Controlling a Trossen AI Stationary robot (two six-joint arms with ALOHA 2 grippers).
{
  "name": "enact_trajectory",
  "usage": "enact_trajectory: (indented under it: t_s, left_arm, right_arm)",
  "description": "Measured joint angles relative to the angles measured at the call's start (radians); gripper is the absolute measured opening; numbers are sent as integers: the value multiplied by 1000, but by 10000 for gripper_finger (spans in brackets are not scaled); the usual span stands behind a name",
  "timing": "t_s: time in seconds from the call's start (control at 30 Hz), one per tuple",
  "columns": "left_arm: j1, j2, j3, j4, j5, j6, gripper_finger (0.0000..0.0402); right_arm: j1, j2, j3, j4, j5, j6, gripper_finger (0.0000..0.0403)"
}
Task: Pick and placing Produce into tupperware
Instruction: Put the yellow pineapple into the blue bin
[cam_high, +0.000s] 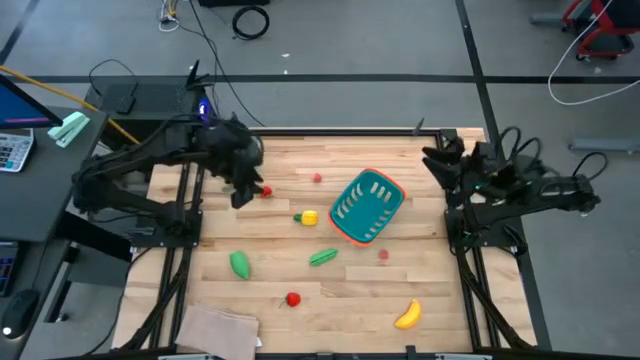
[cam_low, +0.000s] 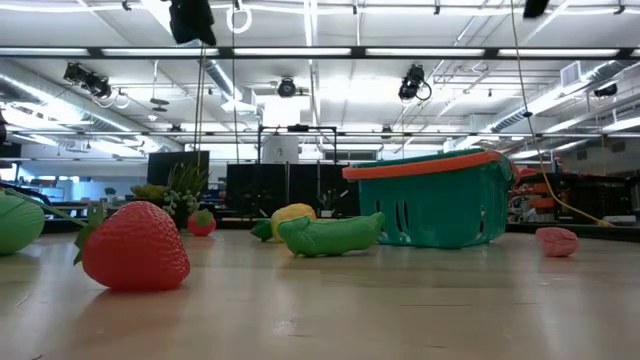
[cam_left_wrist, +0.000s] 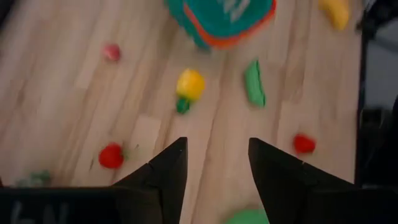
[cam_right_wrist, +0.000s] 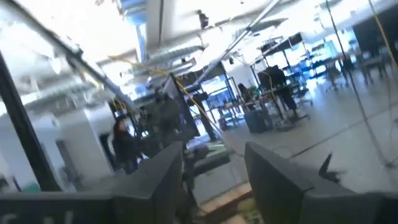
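Note:
The teal basket (cam_high: 367, 206) with an orange-red rim lies tilted on the table's middle. Around it lie a yellow chunk (cam_high: 308, 217), a green pod (cam_high: 322, 257), a second green piece (cam_high: 240, 264), a red strawberry (cam_high: 293, 298), a banana (cam_high: 407, 315) and small red pieces (cam_high: 265, 191) (cam_high: 317, 178). My left gripper (cam_left_wrist: 217, 155) hovers open above the wood, left of the yellow chunk (cam_left_wrist: 189, 85) and beside a red piece (cam_left_wrist: 111, 155). My right gripper (cam_right_wrist: 214, 168) is open, raised at the table's far right, pointing into the room.
A pink piece (cam_high: 383, 255) lies just near of the basket. A tan cloth (cam_high: 215, 328) sits at the near left edge. In the low view the strawberry (cam_low: 135, 245) stands close, with the pod (cam_low: 330, 233) and the basket (cam_low: 430, 198) behind it.

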Motion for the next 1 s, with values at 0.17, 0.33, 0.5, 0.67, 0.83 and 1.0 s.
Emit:
enact_trajectory:
  t_s: [0.17,0.33,0.5,0.67,0.83,1.0]
  left_arm:
    - [-35,82,0,15,4,187,174]
    - [-52,214,0,45,3,218,177]
    - [-71,379,0,172,3,224,181]
    - [-80,514,0,228,3,234,187]
    - [-99,588,0,263,3,297,187]
    - [-114,629,0,334,4,311,189]
  right_arm:
    - [0,147,189,-177,5,-122,202]
    - [0,301,297,-248,25,-117,204]
    - [0,437,352,-251,54,-111,201]
    - [0,511,372,-251,118,-88,202]
    - [0,525,375,-253,119,-76,199]
    - [0,521,376,-256,119,-52,199]
